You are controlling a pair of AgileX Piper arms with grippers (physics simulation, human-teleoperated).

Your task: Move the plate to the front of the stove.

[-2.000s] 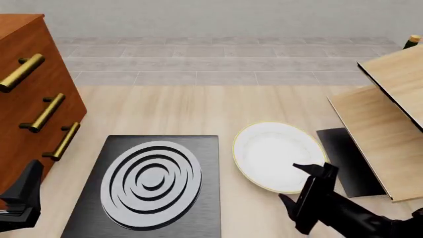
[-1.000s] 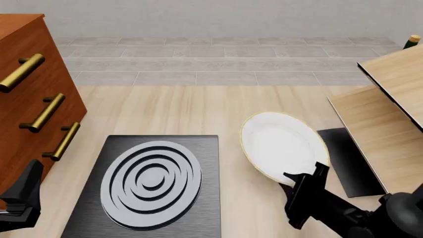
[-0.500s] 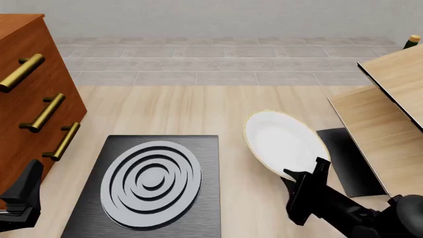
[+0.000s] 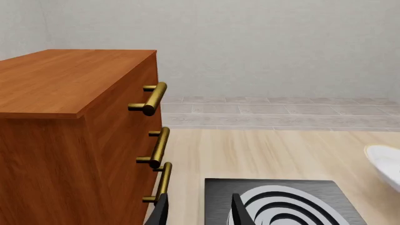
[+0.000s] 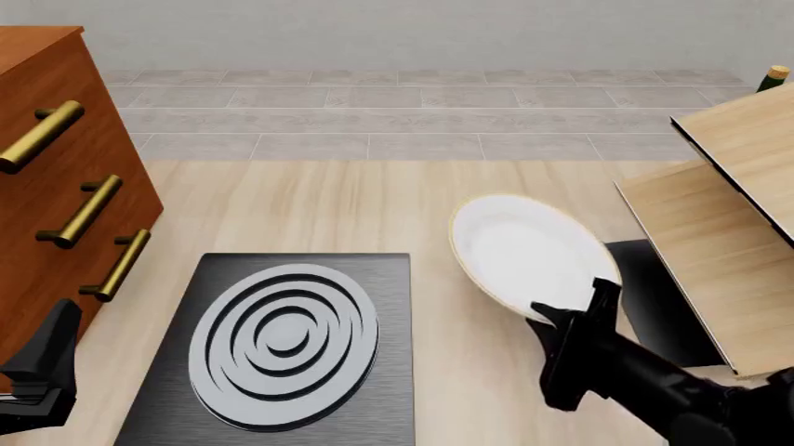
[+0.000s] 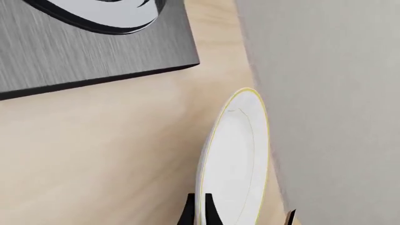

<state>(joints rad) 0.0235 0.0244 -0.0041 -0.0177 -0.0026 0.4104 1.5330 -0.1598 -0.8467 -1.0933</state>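
Note:
The white plate with its gold rim hangs tilted above the table, right of the stove. My right gripper is shut on the plate's near rim. In the right wrist view the plate shows almost edge-on, its rim pinched between the gripper's fingers, with the stove off to one side. The stove is a black slab with a burner of grey rings. My left gripper rests at the table's front left, open and holding nothing, beside the stove.
A wooden drawer cabinet with brass handles stands at the left. A plain black mat lies right of the plate, partly under a tilted wooden shelf unit. A bottle top shows at the far right.
The right gripper closed on the plate's near rim, and the plate came off the table, tilting up and shifting slightly away. The left arm has not moved.

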